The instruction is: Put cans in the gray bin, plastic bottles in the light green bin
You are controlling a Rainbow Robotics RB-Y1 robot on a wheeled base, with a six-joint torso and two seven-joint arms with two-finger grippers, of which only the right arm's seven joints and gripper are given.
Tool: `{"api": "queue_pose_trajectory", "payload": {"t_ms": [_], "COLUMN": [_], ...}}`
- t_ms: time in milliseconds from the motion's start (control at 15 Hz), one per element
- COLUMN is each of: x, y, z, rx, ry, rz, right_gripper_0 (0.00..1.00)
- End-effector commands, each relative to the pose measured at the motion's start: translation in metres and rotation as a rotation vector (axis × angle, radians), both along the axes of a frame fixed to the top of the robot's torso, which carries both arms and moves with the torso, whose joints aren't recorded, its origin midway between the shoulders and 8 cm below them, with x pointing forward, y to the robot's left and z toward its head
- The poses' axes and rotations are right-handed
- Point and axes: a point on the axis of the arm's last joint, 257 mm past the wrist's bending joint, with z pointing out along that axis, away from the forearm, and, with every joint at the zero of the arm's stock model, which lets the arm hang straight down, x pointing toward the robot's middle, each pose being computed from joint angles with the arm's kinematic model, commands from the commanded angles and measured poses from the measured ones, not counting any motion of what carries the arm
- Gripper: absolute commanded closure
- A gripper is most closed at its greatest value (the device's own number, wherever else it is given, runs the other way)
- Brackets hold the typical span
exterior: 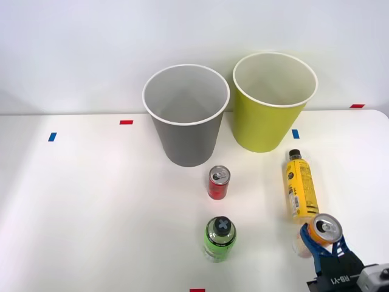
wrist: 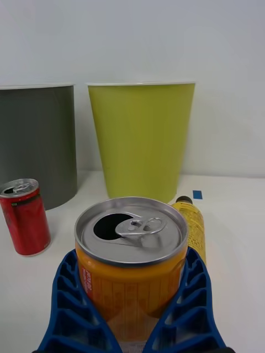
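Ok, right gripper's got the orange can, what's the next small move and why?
Probably lift and carry it toward the gray bin. The right gripper is shut on the orange can, raised above the table by the yellow bottle; cans go in gray, and the red can stands on that path.

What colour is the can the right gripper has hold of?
Orange, with a silver pull-tab top. The orange can shows best in the right wrist view.

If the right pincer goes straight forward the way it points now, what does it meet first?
Probably the light green bin: the right pincer, shut on the orange can, faces its wall, with the yellow bottle lying just beside that line. Depth is uncertain.
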Motion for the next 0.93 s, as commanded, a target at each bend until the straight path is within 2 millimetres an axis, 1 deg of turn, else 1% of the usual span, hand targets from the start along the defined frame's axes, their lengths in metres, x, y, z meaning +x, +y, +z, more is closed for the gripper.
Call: {"api": "queue_pose_trajectory", "payload": {"t_ms": [67, 133, 200, 333, 533, 667, 733, 867, 933], "x": [0.021, 0.028, 0.039, 0.058, 0.098, 0.116, 0.127, 0.141, 0.148], "y": [0.012, 0.018, 0.025, 0.035, 0.065, 0.08, 0.088, 0.101, 0.109], "z": [0.039, 0.05, 0.064, 0.08, 0.107, 0.122, 0.137, 0.161, 0.178], "rx": [0.017, 0.026, 0.036, 0.059, 0.107, 0.135, 0.158, 0.185, 0.201], "ry": [0.001, -0.009, -0.031, -0.058, -0.068, -0.068, -0.08, -0.1, -0.122], "rz": [0.026, 0.04, 0.059, 0.079, 0.129, 0.152, 0.167, 0.191, 0.208], "right_gripper_0": [1.0, 1.0, 1.0, 1.0, 1.0, 1.0, 1.0, 1.0, 1.0]}}
